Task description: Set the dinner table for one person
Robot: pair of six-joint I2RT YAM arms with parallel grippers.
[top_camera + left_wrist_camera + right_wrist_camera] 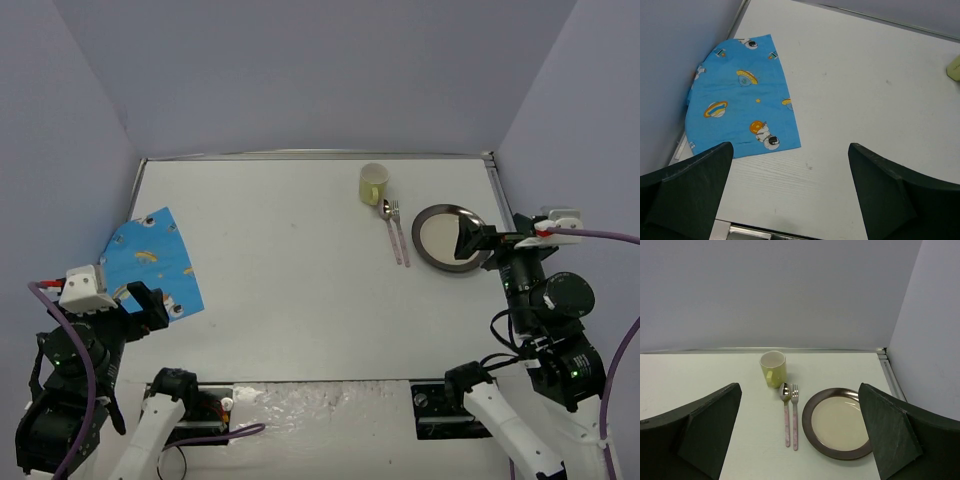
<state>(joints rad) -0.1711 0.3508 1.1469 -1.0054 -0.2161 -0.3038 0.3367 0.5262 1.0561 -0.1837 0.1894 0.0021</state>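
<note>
– Table [300, 270], white, spreads beneath both arms. What's on it?
– Blue cartoon-print placemat [155, 262] at the left edge, against the wall. Far right: a dark-rimmed plate [438, 235] with a bare cream centre, a yellow cup [372, 183] upright and empty, and a spoon [390, 228] and fork [399, 235] side by side left of the plate.
– Jaws?
– Left jaws spread wide near the placemat. Right jaws spread too, by the plate, both gripping nothing.

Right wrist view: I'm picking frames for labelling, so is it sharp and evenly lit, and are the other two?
Right wrist: soft even light, plate and fork sharp, table tinted greenish, jaws dark at the edges. Left wrist: placemat crisp, no glare. Top: mottled glare at the table's near edge, otherwise even.
</note>
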